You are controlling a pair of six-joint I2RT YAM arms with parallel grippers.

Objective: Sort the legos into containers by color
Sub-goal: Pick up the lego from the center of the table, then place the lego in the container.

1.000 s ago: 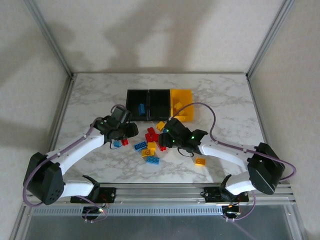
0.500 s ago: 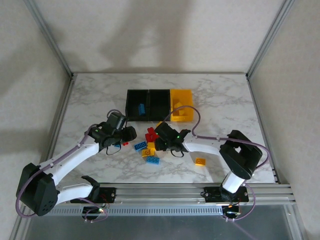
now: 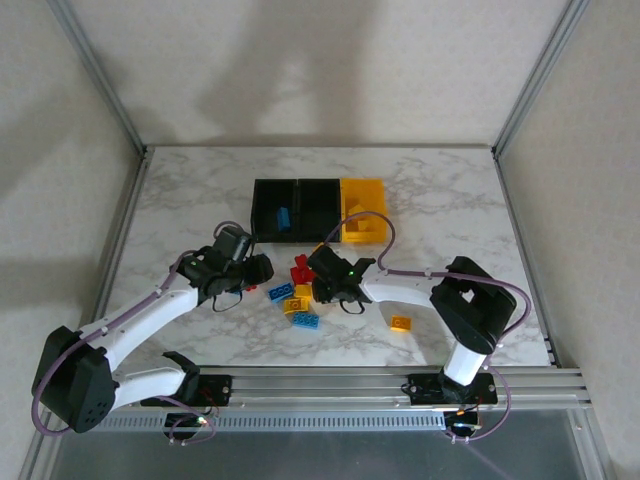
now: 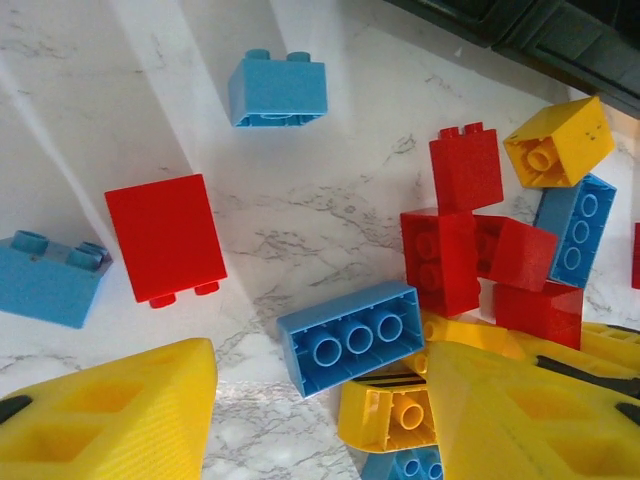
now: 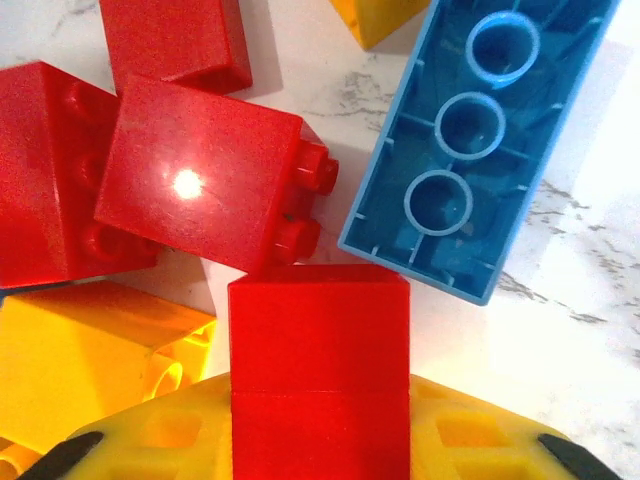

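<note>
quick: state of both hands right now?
Left hand: open, holding nothing.
Right hand: closed on a small red plastic studded brick.

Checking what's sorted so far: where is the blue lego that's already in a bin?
Top view: the blue lego lies inside the leftmost black bin, beyond the loose pile.

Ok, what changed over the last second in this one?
The right arm lowered its claw onto the pile of loose bricks. Its fingers now flank a small red plastic brick, apparently gripping it. The left claw slid slightly nearer, open. The row of three joined plastic bins, the light blue brick in the left black one and the pile stayed put.
</note>
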